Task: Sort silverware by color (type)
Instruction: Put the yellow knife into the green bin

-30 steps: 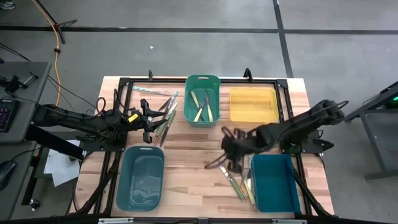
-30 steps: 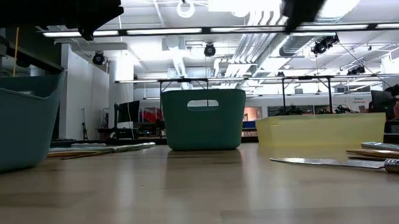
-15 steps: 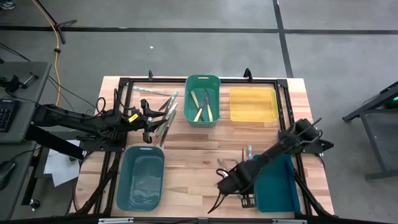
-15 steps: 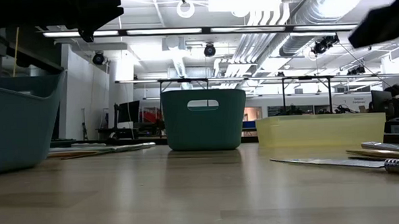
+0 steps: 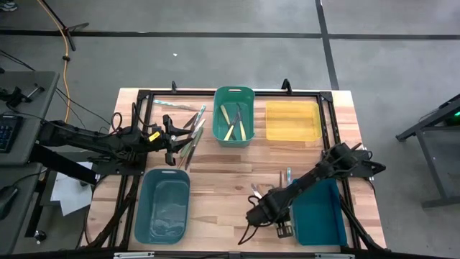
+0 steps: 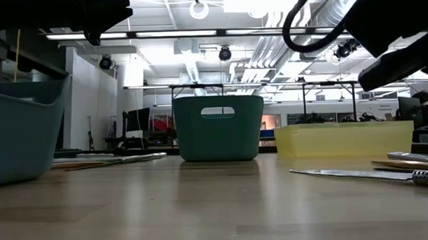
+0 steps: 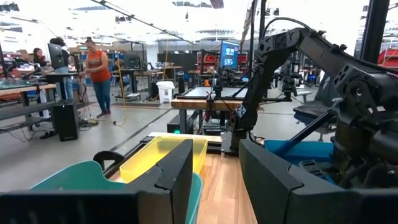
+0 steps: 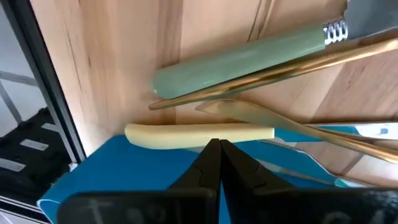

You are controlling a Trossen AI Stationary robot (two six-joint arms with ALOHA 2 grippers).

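Right gripper [image 8: 216,146] shut empty just over yellow-handled utensil [image 8: 199,135] beside blue bin [image 5: 316,212], left gripper [image 5: 171,141] parted over silverware pile [image 5: 190,133], more silverware in green bin [image 5: 233,116]

A wooden tabletop [image 5: 215,183] carries four bins: a green bin [image 5: 234,115] and a yellow bin [image 5: 292,121] along the far edge, a teal bin [image 5: 162,206] near the front left corner, a blue bin [image 5: 317,211] at the front right. Loose silverware [image 5: 188,133] lies left of the green bin, and more utensils [image 5: 284,178] lie just beside the blue bin.
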